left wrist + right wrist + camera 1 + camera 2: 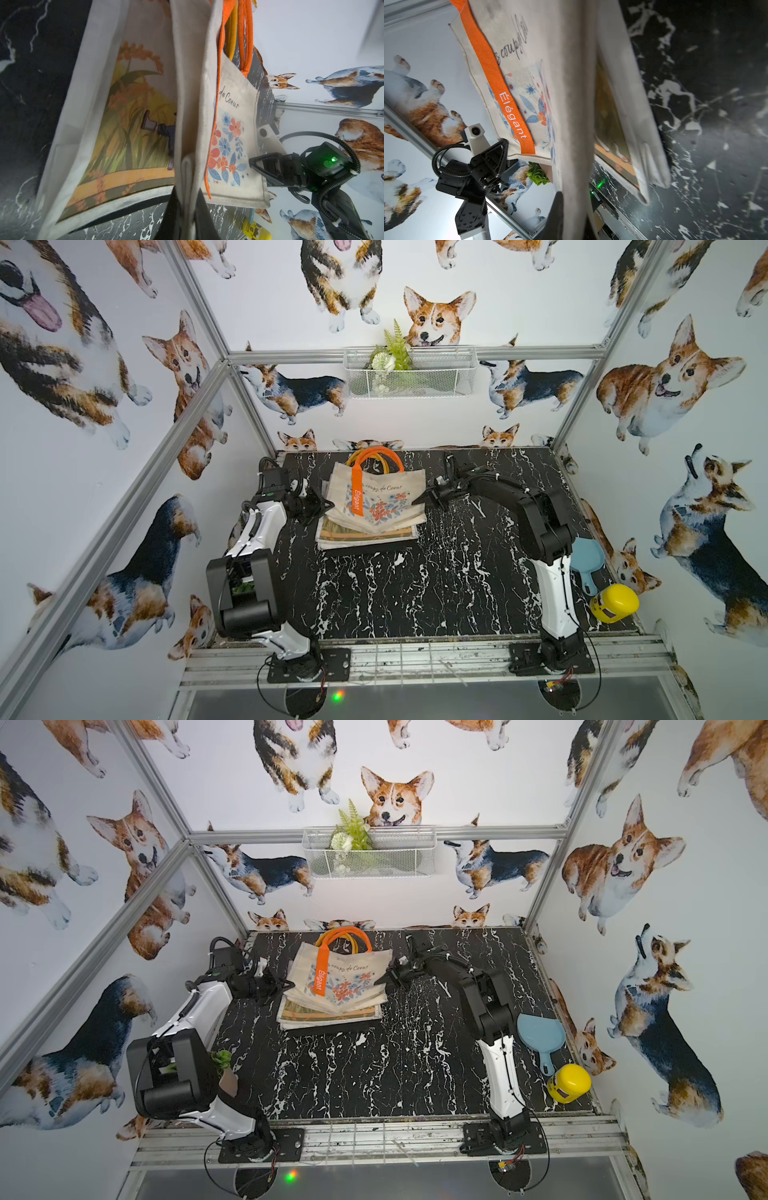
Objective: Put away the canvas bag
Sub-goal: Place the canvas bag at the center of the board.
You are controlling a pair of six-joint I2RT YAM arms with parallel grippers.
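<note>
Two right of bag (392, 493): scoop (588, 556), jar (616, 602)

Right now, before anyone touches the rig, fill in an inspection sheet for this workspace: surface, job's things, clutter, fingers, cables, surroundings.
Surface: black marbled tabletop, bare in the middle and front.
Job's things: floral canvas bag on top of a stack of flat bags, at the back.
Clutter: blue scoop and yellow jar at the right edge; potted plant by the left arm's base.
Grippers: left gripper, fingers shut on the bag's left edge; right gripper, fingers shut on its right edge.
Cables: corrugated cable looped at the right wrist, clear of the bag.
Surroundings: wire basket with greenery on the back wall; aluminium frame; corgi wallpaper.
</note>
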